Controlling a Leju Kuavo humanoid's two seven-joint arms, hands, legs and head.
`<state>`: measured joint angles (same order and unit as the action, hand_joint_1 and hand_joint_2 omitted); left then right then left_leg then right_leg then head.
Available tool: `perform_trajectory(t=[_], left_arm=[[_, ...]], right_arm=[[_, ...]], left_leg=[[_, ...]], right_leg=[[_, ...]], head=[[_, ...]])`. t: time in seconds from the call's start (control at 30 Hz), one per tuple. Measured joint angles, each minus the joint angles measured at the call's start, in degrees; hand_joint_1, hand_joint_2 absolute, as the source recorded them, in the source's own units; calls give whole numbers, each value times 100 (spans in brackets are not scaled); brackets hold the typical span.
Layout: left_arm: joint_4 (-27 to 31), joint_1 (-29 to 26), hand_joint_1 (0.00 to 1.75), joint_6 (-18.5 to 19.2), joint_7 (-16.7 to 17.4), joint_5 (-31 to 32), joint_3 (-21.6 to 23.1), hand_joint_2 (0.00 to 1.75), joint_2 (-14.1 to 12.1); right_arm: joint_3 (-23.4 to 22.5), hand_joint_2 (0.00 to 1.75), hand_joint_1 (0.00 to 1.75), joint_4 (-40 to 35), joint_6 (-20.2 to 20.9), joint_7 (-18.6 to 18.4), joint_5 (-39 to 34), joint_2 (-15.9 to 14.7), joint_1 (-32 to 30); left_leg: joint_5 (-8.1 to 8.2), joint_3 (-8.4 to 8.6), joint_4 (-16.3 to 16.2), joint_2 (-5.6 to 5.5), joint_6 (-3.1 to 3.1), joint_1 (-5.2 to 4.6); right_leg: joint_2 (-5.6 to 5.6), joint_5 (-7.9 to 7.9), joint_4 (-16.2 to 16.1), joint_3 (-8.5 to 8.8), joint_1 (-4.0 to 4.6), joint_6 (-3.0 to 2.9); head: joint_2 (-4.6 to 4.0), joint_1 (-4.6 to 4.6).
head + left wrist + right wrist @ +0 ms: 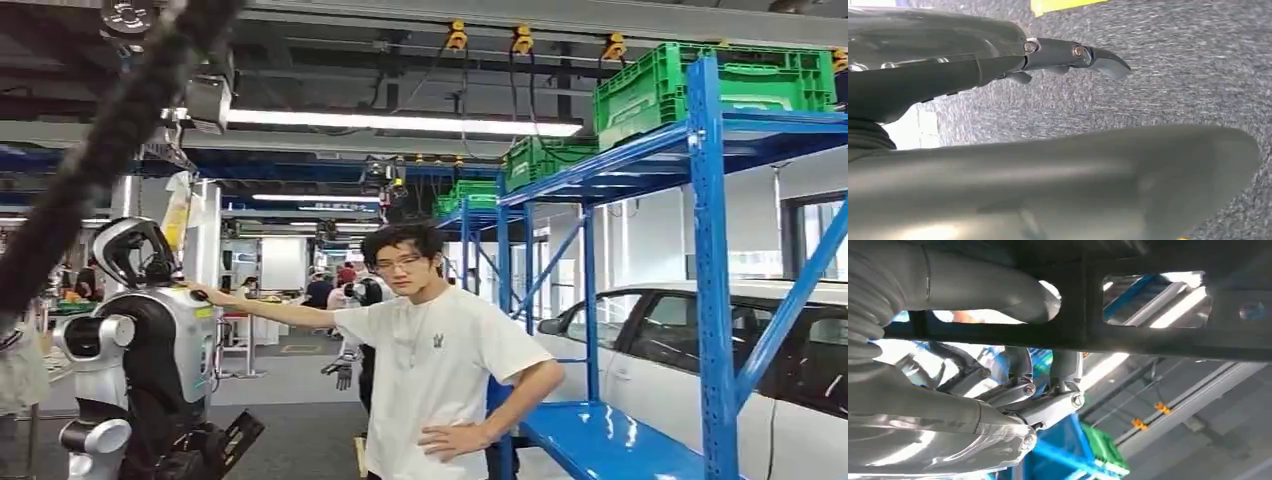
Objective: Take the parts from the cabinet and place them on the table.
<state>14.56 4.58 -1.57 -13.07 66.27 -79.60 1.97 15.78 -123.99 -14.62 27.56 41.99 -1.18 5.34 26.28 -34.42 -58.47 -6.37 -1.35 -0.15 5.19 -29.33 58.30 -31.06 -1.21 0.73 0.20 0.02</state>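
My right hand (1013,390) grips a flat dark part (1148,340) with rectangular cut-outs. Its thick grey thumb (998,295) lies across one face of the part and the darker fingers (1068,370) reach up behind it. That wrist view looks up past the part at the ceiling. My left hand (1013,60) hangs above grey carpet with its fingers (1098,57) stretched out and nothing in them. A blue shelf rack (705,250) stands at the right in the head view.
A person (440,370) in a white shirt stands close in front, one arm resting on another humanoid robot (150,350) at the left. Green crates (700,85) sit on the rack's top shelf. A white car (680,340) is parked behind it. A black sleeved cable (100,150) crosses the upper left.
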Motion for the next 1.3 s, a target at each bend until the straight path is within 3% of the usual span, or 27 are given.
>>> perform_trajectory(t=[0.1,0.13,0.2,0.27,0.3,0.33,0.4,0.43,0.47,0.5,0.63,0.67,0.7,0.73,0.8,0.83,0.87,0.93,0.97,1.0,1.03,1.13,1.17,1.2,1.23,1.27,1.3], left_arm=[[0,-53,0,-2,-7,-17,0,175,-2],[2,-69,0,-2,-7,-17,0,175,-11],[0,-68,0,13,-9,-20,0,175,2],[0,-26,0,13,-9,-22,0,175,0],[0,-22,0,13,-7,-24,0,175,2],[0,-29,0,13,-7,-24,0,175,2],[0,-54,0,11,-7,-22,0,175,2],[0,-55,0,11,-7,-2,0,175,2],[0,-46,0,2,-7,22,4,175,2],[0,-20,0,-4,-9,55,11,175,15],[0,-39,0,-20,-55,112,24,175,42],[0,-52,0,-20,-72,112,28,175,52],[0,-39,0,-20,-77,112,35,175,63],[0,-12,0,-18,-87,107,46,175,63],[0,18,0,-9,-94,94,57,175,74],[0,15,0,-4,-94,90,57,175,81],[0,9,0,6,-92,70,57,175,85],[0,-1,0,28,-72,35,57,175,94],[0,-3,0,39,-55,20,57,175,112],[0,2,0,50,-50,0,57,175,131],[0,26,0,55,-35,-7,55,175,136],[0,-33,0,85,-28,-4,55,175,140],[0,-39,0,90,-31,2,57,175,147],[0,-48,0,92,-33,2,57,175,168],[0,-31,0,92,-41,2,57,175,168],[0,-4,0,98,-50,2,57,175,166],[0,7,0,98,-59,2,57,175,168]], right_arm=[[26,175,175,35,24,20,-6,0,46],[35,175,175,39,24,24,-6,2,66],[48,175,175,46,24,33,-4,11,82],[48,175,175,46,33,33,-4,11,72],[55,175,175,46,48,33,-6,11,78],[59,175,175,48,68,33,-13,11,74],[61,175,175,46,74,33,-17,9,67],[57,175,175,46,70,35,-42,2,58],[55,175,175,46,59,61,-88,-4,41],[41,175,175,42,48,96,-149,-24,11],[-33,175,175,46,20,276,-306,-111,-146],[-46,175,175,46,17,300,-308,-133,-157],[-50,175,175,46,17,330,-306,-140,-172],[-50,175,175,46,20,350,-299,-146,-192],[-50,175,175,55,54,352,-271,-151,-225],[-46,175,175,59,85,350,-245,-151,-225],[-41,175,175,59,120,341,-229,-147,-220],[-9,175,175,55,199,295,-177,-138,-181],[20,175,175,39,238,271,-164,-131,-143],[44,175,175,26,264,251,-162,-131,-116],[57,175,175,22,282,234,-168,-131,-111],[109,175,175,13,321,208,-225,-133,-58],[133,175,175,13,328,205,-260,-133,-40],[140,175,175,15,334,199,-267,-133,-37],[140,175,175,7,334,199,-297,-135,-34],[140,175,175,7,334,199,-299,-136,-40],[144,175,175,11,334,199,-301,-135,-43]], left_leg=[[-62,-72,43,-168,106,59],[-56,-77,39,-233,136,45],[253,-251,-371,370,196,23],[656,-664,-1241,540,252,65],[781,-845,-1619,561,271,82],[758,-883,-1724,577,286,102],[376,-535,-1091,623,304,131],[137,-245,-560,716,300,131],[-14,20,-85,917,291,129],[69,64,3,1058,249,58],[49,24,18,787,78,22],[27,50,47,748,40,53],[21,46,48,702,-7,54],[18,45,48,644,-35,51],[17,40,47,501,-65,17],[16,42,46,426,-67,1],[15,51,45,343,-68,-11],[15,77,39,177,-67,-21],[16,86,37,88,-66,-19],[10,43,34,37,-58,0],[-6,12,4,-51,-28,-8],[-75,-70,44,-293,83,59],[-37,-76,16,-225,97,51],[34,-111,-59,73,112,-3],[267,-289,-423,389,152,6],[502,-526,-917,516,182,32],[647,-709,-1285,545,203,48]], right_leg=[[-141,-37,-37,8,46,-31],[-228,-5,-110,35,-9,-79],[-393,11,-142,75,8,-133],[-574,3,-140,76,29,-139],[-665,-4,-138,74,30,-138],[-747,-10,-138,79,29,-133],[-887,-37,-135,107,24,-103],[-948,-58,-135,134,20,-81],[-1008,-81,-135,170,26,-47],[-1057,-106,-130,169,68,-5],[-1254,-133,-171,252,29,137],[-1028,-231,-106,253,-1,173],[-760,-424,147,137,1,153],[-630,-656,593,-69,10,136],[-550,-1010,1529,-532,27,116],[-542,-1005,1752,-668,34,103],[-534,-858,1665,-662,47,80],[-460,-320,856,-338,74,19],[-241,12,254,-94,77,-27],[188,0,73,-20,47,-61],[214,41,-30,-23,36,-38],[-4,20,-69,-5,77,-57],[-133,62,-160,39,16,-113],[-210,66,-179,61,32,-130],[-327,66,-187,72,45,-147],[-447,60,-187,75,55,-150],[-539,54,-186,74,58,-153]], head=[[0,2],[0,0],[0,2],[0,2],[0,2],[0,2],[0,2],[0,2],[0,2],[0,2],[0,2],[0,4],[0,2],[0,2],[0,2],[0,2],[0,2],[0,2],[0,2],[0,7],[0,9],[0,9],[0,11],[0,11],[0,11],[0,11],[0,11]])
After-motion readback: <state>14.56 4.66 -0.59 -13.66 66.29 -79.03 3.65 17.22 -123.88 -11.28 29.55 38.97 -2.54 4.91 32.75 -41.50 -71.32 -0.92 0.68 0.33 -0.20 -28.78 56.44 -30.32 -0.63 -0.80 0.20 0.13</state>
